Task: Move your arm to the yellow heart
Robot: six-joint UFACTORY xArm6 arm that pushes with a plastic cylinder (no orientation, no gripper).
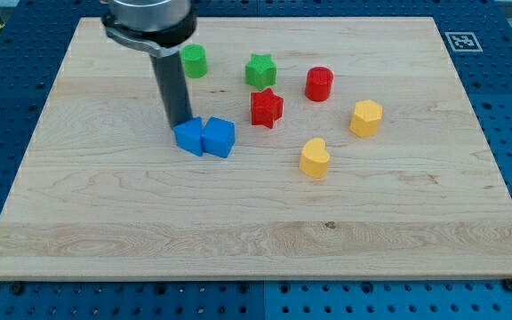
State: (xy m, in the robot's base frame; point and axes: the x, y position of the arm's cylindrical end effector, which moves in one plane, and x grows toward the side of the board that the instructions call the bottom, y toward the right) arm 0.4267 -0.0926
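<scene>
There are no jaws on this arm: it ends in a plain dark rod, and the tip (182,123) stands on the board right behind the two blue blocks, touching or nearly touching the left blue block (188,137). The right blue block (220,137) sits against its neighbour. The yellow heart (315,158) lies well apart from the tip, toward the view's right and a little lower. Between them, slightly higher, sits the red star (266,108). Farther up are the green star (260,70), a green cylinder (194,61) and a red cylinder (319,84); a yellow hexagonal block (366,118) lies to the upper right of the heart. All rest on a pale wooden board (238,231) laid over a blue perforated table (7,98).
</scene>
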